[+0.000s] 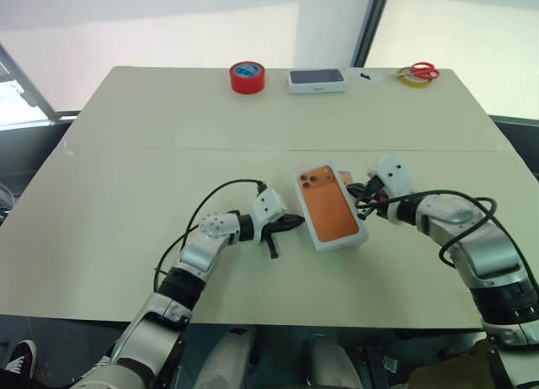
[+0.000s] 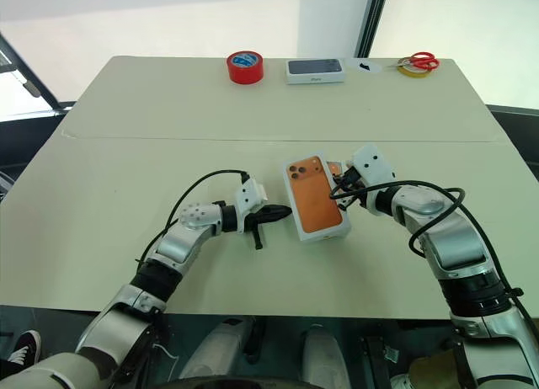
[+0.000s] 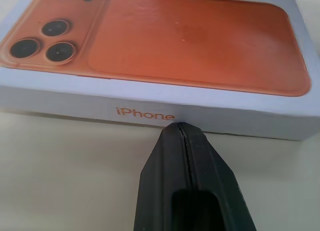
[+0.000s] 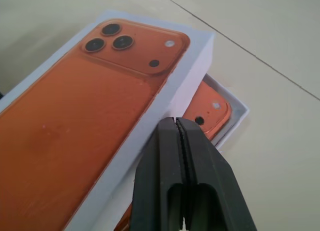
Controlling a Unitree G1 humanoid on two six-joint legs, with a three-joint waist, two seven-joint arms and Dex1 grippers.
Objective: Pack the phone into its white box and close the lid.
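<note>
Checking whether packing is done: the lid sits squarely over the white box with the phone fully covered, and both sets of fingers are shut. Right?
Not quite. The lid sits askew: in the right wrist view the white box juts out beside it and a corner of the phone is uncovered. The rest holds: the left gripper and right gripper both have their fingers shut.

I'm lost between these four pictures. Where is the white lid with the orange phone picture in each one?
Left eye view: the lid lies mid-table between the two arms.
Right eye view: the lid, again central between the arms.
Left wrist view: it spans the upper part, its lettered side facing the camera.
Right wrist view: it runs from the left edge to the middle.
Shared landmark: its three printed lenses.
</note>
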